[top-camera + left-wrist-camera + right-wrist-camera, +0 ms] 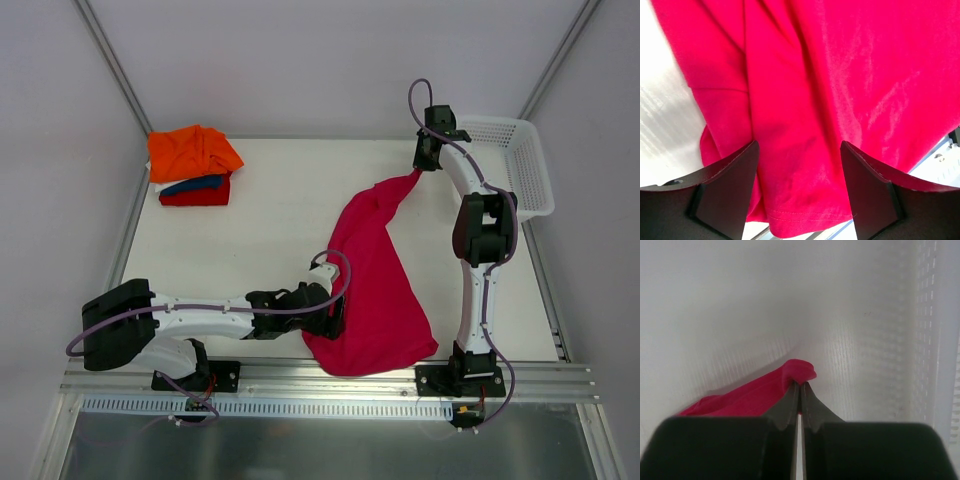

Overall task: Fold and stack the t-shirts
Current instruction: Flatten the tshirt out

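The large magenta-pink t-shirt (pixel 375 290) lies bunched and stretched from the far right of the table down to the near edge. My right gripper (pixel 420 170) is shut on its far corner; in the right wrist view the closed tips (pixel 801 384) pinch a fold of the pink cloth (pixel 755 397). My left gripper (pixel 338 315) is at the shirt's near left edge. In the left wrist view it is open (pixel 799 145), with the shirt's hem (pixel 840 75) between and beyond its fingers (pixel 725 190). The folded orange (pixel 192 152), dark blue (pixel 195 184) and red (pixel 195 196) shirts sit stacked at the far left.
A white plastic mesh basket (pixel 520 165) stands at the far right, just beyond the right arm, and shows at the right edge of the right wrist view (pixel 935 340). White walls enclose the table. A metal rail (pixel 330 378) runs along the near edge.
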